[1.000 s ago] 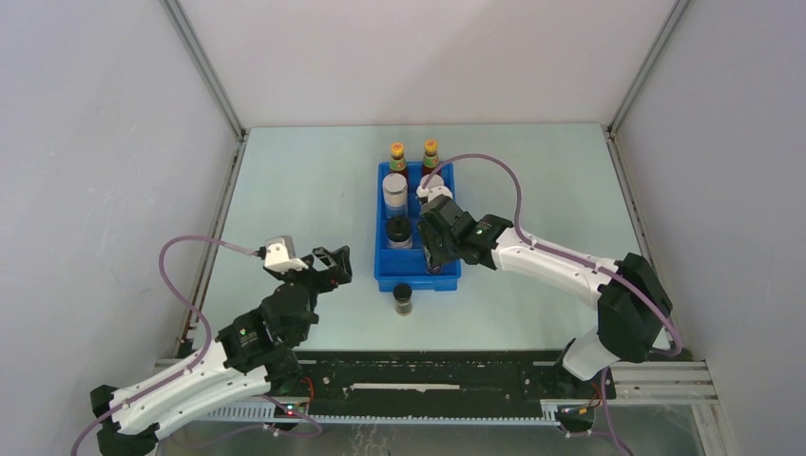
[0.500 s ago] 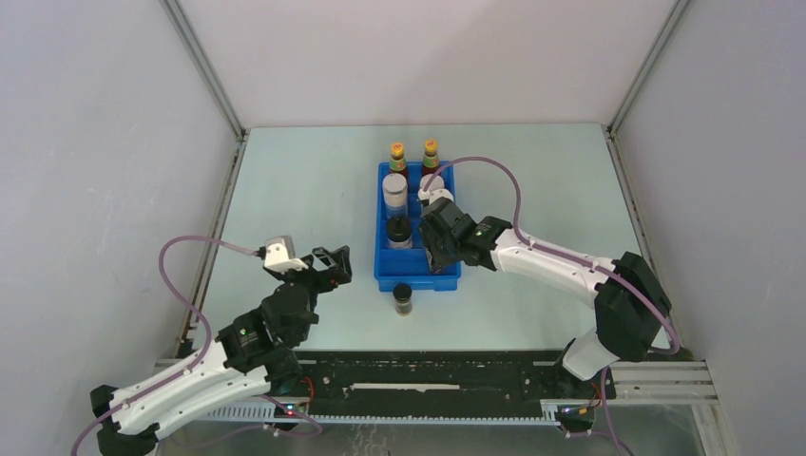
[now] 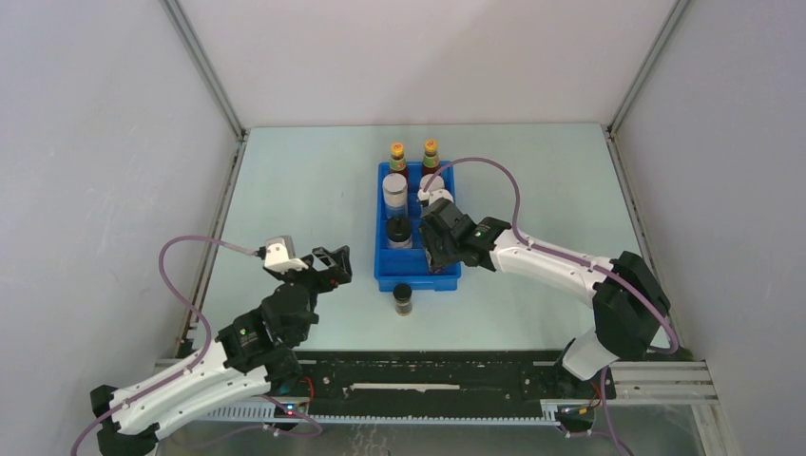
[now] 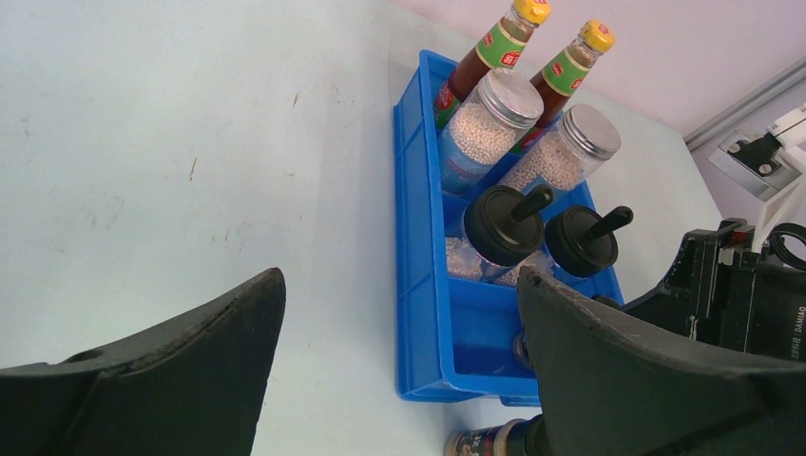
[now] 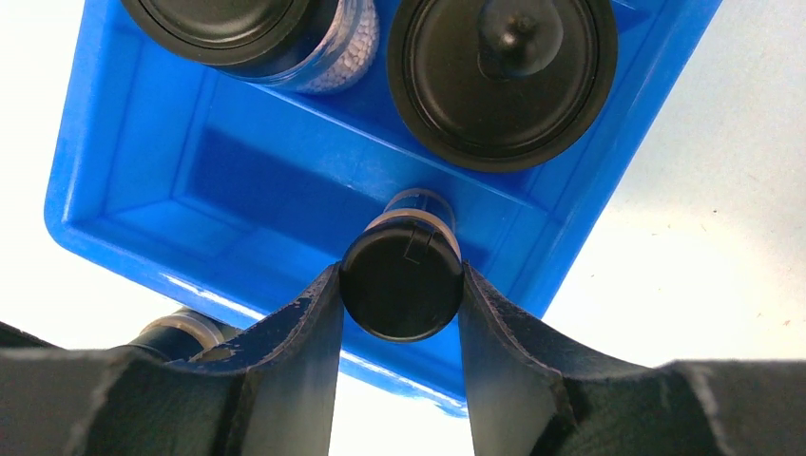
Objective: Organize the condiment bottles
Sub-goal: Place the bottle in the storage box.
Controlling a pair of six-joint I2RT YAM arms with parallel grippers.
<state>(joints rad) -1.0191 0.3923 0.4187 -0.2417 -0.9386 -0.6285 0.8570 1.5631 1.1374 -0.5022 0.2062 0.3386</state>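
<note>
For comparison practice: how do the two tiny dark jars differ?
The held jar sits in the right tool; the loose jar stands untouched. The held jar is in the near compartment of the blue tray; the loose jar is on the table. Both have black caps.

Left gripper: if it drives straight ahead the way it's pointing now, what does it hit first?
Probably the left outer wall of the blue tray, dead ahead of the open left gripper. The loose tiny dark jar sits just right of that line; depth is unclear.

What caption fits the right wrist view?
Right gripper clamps a small black-capped jar at the end compartment of the blue tray.
</note>
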